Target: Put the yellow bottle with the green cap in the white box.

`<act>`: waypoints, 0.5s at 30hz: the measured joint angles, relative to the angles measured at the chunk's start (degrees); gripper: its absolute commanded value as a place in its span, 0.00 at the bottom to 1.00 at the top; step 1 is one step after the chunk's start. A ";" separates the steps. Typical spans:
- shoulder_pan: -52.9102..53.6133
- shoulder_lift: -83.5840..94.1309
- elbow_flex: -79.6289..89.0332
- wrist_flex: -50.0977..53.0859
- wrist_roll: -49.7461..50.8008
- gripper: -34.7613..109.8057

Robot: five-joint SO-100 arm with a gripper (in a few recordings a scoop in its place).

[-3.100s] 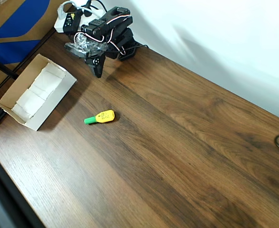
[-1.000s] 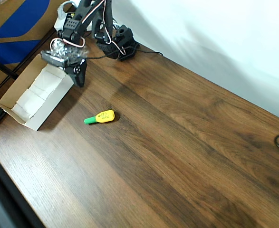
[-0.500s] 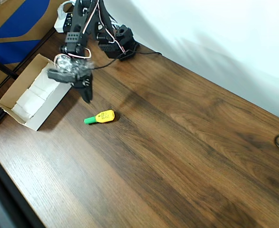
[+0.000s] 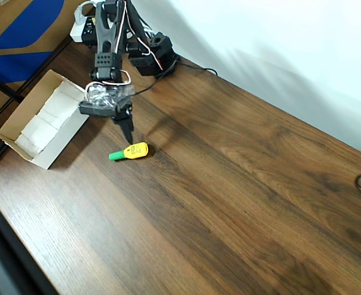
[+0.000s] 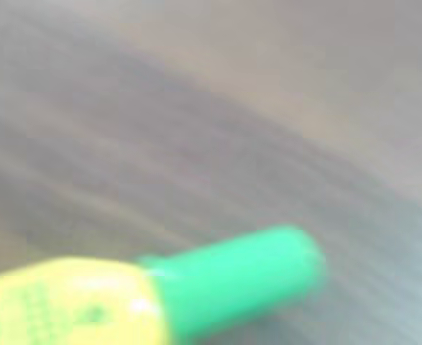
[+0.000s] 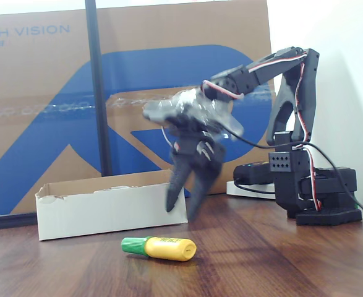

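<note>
Step in hand: approach to the pick; nothing was grasped yet.
Gripper: the gripper (image 6: 182, 206) hung nose-down over the counter (image 4: 241, 184), its two dark fingers (image 6: 174, 185) spread a moderate way apart and holding nothing. Motion blur softened it in the fixed view.
Bottle: the yellow bottle with the green cap (image 4: 128, 151) lay on its side on the bare counter, cap pointing left in the overhead view, just near of the finger tips (image 4: 128, 134) and not touching them. In the wrist view the bottle (image 5: 153, 291) sat low in the picture, blurred, cap to the right.
Box: the white box (image 4: 20, 120) stood at the left edge of the counter, open side up, with white padding pieces inside; it was near the bottle but clearly apart from it.
Backdrop: a brown-and-blue carton (image 6: 57, 93) stood behind the box.
Next move, judged: lower the open fingers so they straddle the yellow body across its short width, then close. The bottle is round, so it may roll if only one finger meets it first.
After that, judged: lift and carry left, over the box wall.
</note>
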State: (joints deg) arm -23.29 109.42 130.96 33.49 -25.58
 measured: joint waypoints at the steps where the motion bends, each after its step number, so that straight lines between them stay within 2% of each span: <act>1: 0.35 -0.44 0.00 -0.53 -0.44 0.44; 7: 2.81 -3.43 -2.37 1.58 2.46 0.45; 15: 3.16 -4.48 -10.99 17.31 5.45 0.45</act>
State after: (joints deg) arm -20.13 104.94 119.97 50.80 -20.13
